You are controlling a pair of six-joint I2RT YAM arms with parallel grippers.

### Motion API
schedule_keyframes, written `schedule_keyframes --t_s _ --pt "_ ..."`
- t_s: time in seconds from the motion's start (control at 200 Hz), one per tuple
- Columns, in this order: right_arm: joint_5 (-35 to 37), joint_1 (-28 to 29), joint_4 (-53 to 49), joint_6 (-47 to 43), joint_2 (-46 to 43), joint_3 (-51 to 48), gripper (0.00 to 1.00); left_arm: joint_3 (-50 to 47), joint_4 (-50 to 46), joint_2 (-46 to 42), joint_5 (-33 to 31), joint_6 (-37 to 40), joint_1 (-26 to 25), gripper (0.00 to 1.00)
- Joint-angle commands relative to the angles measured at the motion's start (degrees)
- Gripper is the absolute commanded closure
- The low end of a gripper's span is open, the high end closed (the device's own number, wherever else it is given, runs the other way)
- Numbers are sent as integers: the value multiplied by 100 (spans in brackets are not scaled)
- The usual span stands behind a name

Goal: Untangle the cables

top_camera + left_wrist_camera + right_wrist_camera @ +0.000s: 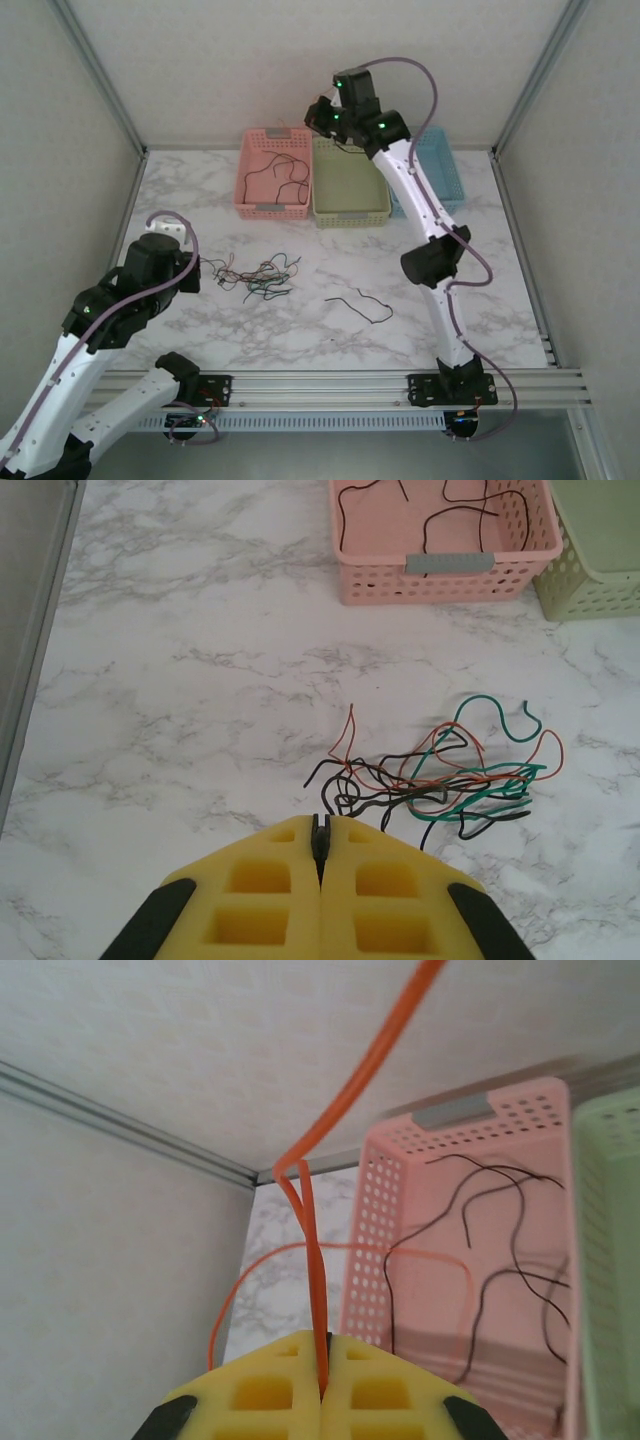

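A loose tangle of thin black, red, orange and green cables (440, 780) lies on the white marble-patterned table (200, 200), just ahead of the left gripper (320, 825), whose yellow fingers are pressed together on nothing. A single black cable (362, 305) lies apart to the right. The right gripper (325, 1340) pinches an orange cable (314, 1290) beside the pink perforated plastic basket (400, 1190), which holds black cables (291, 186).

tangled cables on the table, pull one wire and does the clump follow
Probably floppy: the tangled cables lie in loose flat curls. Pulling one likely drags neighbours, since strands cross and loop together. Thin and light-looking, the clump may slide on the smooth table.
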Motion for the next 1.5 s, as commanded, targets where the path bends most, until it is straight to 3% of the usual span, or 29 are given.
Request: schedule_keyframes --t_s 0.0,0.165,0.355,0.546,0.751,1.046,1.387,1.467,1.492 --pt "-235 45 508 270 425 284 100 -153 124 -57 175 -2 55 100" --pt "-208 166 1198 229 907 -80 100 -231 204 25 275 14 55 100" --pt "-290 341 1315 50 1234 26 100 -243 214 14 230 -2 55 100" --pt "49 334 1212 -311 856 21 100 -286 217 15 250 -37 55 100" --pt "957 192 538 -889 239 -148 100 -286 256 27 284 -58 55 100" --pt "1511 -254 721 -1287 -954 -1864 100 -313 312 43 301 -61 55 100" --pt "1809 -509 296 -1031 -643 -2472 100 -356 383 65 420 -82 55 100" --pt "1944 -570 144 -904 -551 -2493 91 -284 298 105 433 -56 55 100" --pt "1956 -593 85 -874 -512 -2481 84 -259 271 107 433 -56 55 100"
